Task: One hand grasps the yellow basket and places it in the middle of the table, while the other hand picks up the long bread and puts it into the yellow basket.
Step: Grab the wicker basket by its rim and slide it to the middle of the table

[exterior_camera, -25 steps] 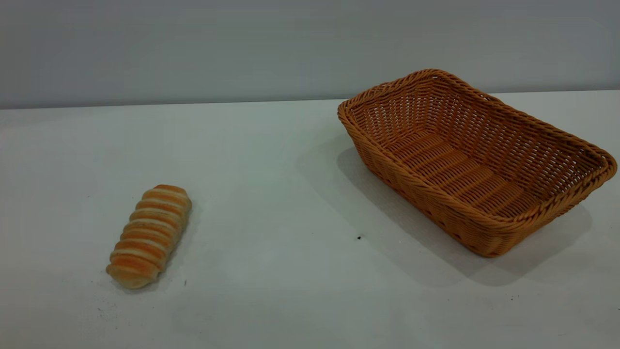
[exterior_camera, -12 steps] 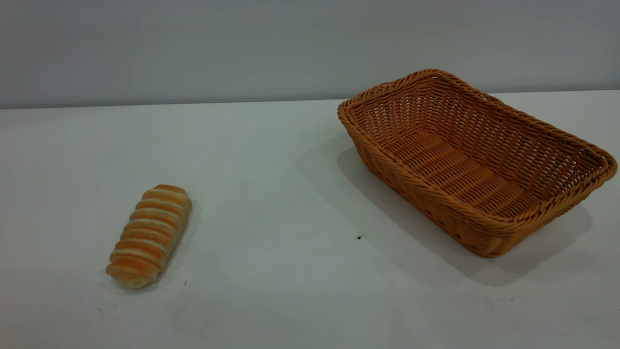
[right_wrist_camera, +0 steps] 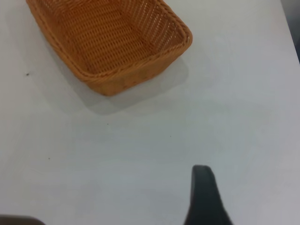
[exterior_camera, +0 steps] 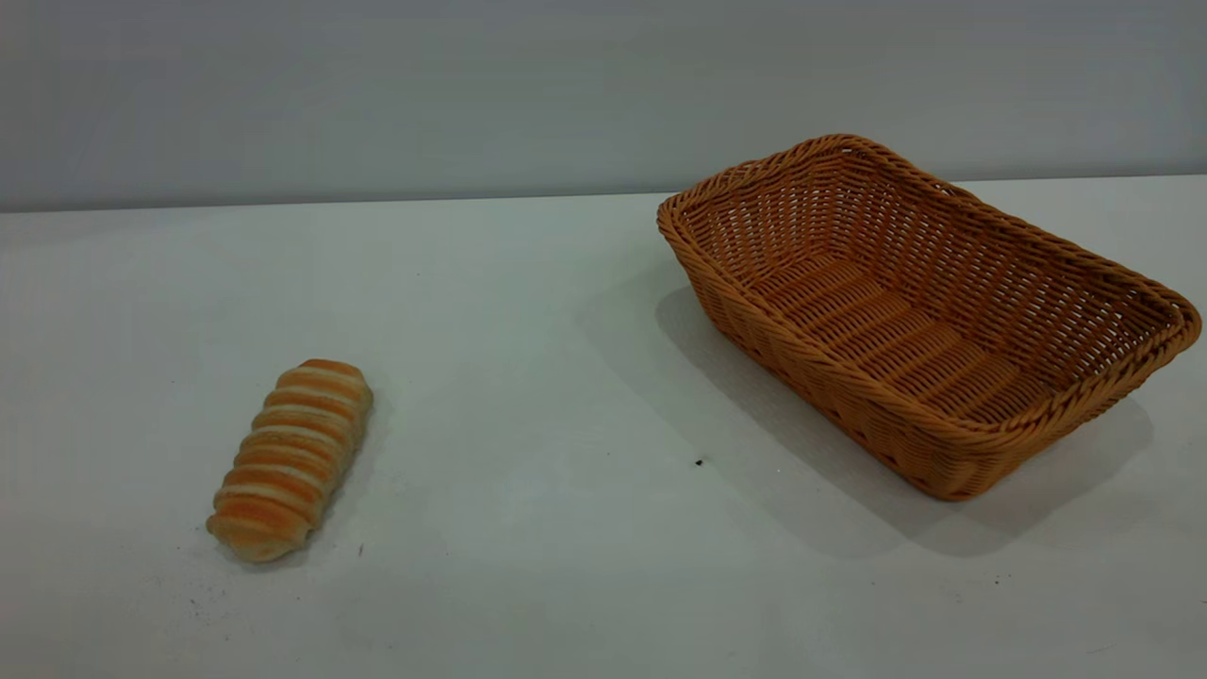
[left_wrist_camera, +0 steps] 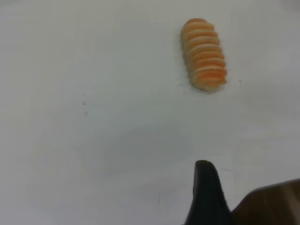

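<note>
The yellow basket (exterior_camera: 929, 311) stands empty on the right side of the white table (exterior_camera: 566, 330), set at an angle. It also shows in the right wrist view (right_wrist_camera: 110, 40). The long bread (exterior_camera: 290, 458) lies on the left side of the table, far from the basket, and shows in the left wrist view (left_wrist_camera: 204, 54). Neither arm shows in the exterior view. My left gripper (left_wrist_camera: 205, 192) hangs above bare table, well short of the bread. My right gripper (right_wrist_camera: 202, 197) hangs above bare table, well short of the basket. Neither holds anything I can see.
A grey wall runs behind the table's far edge. A few small dark specks (exterior_camera: 699, 462) dot the tabletop between the bread and the basket. The table's right edge (right_wrist_camera: 289, 28) shows in the right wrist view.
</note>
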Robot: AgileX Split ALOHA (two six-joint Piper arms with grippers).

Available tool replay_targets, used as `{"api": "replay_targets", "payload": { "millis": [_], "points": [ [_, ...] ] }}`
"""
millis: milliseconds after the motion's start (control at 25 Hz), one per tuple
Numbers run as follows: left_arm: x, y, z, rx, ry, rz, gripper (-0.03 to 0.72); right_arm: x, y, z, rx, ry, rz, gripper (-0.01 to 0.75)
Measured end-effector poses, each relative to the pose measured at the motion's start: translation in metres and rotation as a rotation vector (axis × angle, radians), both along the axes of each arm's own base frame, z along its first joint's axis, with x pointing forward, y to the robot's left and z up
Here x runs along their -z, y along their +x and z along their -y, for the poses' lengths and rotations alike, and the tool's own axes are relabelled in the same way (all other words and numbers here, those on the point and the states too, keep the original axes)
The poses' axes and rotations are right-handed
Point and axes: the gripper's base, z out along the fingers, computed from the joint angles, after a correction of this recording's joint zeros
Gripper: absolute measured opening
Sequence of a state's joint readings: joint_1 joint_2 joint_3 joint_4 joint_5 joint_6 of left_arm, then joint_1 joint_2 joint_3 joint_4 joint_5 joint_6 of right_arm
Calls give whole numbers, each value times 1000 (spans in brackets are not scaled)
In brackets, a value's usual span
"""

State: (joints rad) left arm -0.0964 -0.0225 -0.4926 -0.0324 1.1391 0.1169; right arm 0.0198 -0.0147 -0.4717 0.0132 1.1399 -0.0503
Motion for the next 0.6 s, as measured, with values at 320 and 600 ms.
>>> {"api": "replay_targets", "payload": {
  "millis": [320,600],
  "points": [
    [0,2,-1,66,-2,-12,540,0,0,-1,-34,12,0,536],
    [-8,37,-3,-60,-9,-123,483,-21,15,-3,29,203,83,536]
  ]
}}
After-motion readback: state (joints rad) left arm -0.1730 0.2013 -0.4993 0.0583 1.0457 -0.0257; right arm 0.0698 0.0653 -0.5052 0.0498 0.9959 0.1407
